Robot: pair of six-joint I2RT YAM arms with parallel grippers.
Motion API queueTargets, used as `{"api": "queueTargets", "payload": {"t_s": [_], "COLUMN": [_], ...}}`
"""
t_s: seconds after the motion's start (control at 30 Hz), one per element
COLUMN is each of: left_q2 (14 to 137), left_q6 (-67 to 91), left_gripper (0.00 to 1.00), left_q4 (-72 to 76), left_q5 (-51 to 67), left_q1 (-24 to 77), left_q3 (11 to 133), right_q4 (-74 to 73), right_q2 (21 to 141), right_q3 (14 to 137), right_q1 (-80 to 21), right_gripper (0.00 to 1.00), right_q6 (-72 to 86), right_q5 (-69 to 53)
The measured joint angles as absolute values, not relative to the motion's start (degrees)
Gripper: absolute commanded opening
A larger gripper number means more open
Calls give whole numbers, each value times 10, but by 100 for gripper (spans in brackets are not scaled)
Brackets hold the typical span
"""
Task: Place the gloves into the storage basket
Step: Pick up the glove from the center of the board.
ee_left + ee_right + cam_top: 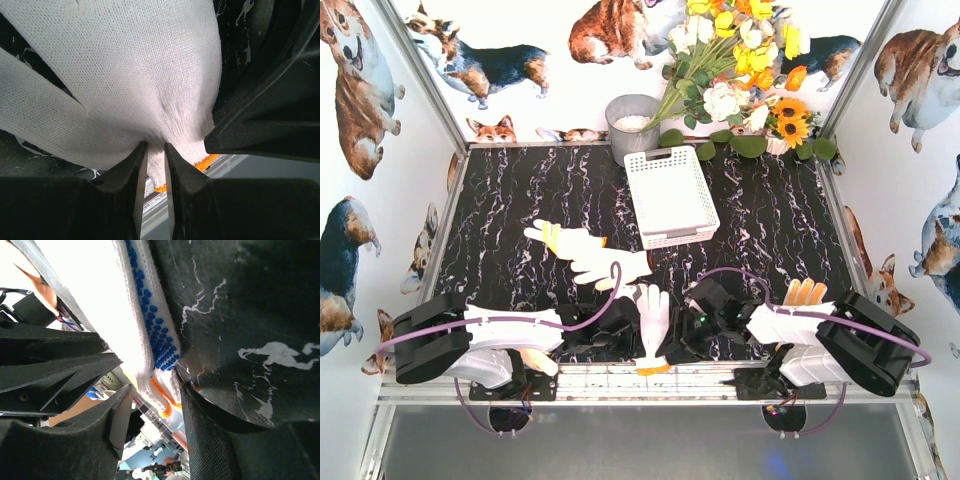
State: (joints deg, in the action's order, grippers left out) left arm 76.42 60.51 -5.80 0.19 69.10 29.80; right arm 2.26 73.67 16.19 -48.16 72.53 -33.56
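- You are clenching the left pincer (155, 146) on the white knit orange-cuffed glove (130, 75), lying nearer you than the white slotted plastic basket (670, 195).
- Your right pincer (156, 388) is straddling a blue-dotted white glove (150, 325); I cannot tell whether it is gripping.

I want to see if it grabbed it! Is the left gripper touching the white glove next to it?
Touching. The left wrist view shows the left gripper pinching a fold of the white glove between its nearly closed fingers.

You're looking at a staged robot test booth: white panel walls printed with corgi dogs (360, 90), a black white-veined marble-look tabletop (510, 200), a silver metal frame rail (620, 378) at six o'clock.
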Motion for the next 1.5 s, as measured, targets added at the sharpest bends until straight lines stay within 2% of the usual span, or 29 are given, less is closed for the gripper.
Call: {"api": "queueTargets", "payload": {"t_s": [0.27,0.53,0.63,0.73,0.83,0.93,1.23,1.37,1.5], "left_q2": [764,763,760,752,743,722,663,683,727], "left_q6": [619,630,629,615,582,544,443,394,356], "left_gripper": [16,16,21,37,50,58,64,70,74], "left_q4": [-57,-56,-57,-62,-84,-114,-132,-147,-157], "left_q5": [-2,-6,-9,-14,-33,-71,-211,-272,-316], "left_q1": [691,692,692,695,702,722,838,898,917], "left_q3": [297,295,294,296,311,332,351,376,409], "right_q4": [41,58,49,30,11,4,6,3,0], "right_q2": [758,769,762,748,746,749,752,727,699], "right_q3": [162,163,163,166,180,193,198,198,198], "right_q1": [-488,-498,-498,-498,-498,-496,-466,-443,-425], "right_gripper": [38,13,5,1,0,0,0,0,0], "right_q6": [727,724,729,739,749,767,836,861,880], "right_q5": [-347,-340,-337,-333,-335,-345,-363,-364,-368]}}
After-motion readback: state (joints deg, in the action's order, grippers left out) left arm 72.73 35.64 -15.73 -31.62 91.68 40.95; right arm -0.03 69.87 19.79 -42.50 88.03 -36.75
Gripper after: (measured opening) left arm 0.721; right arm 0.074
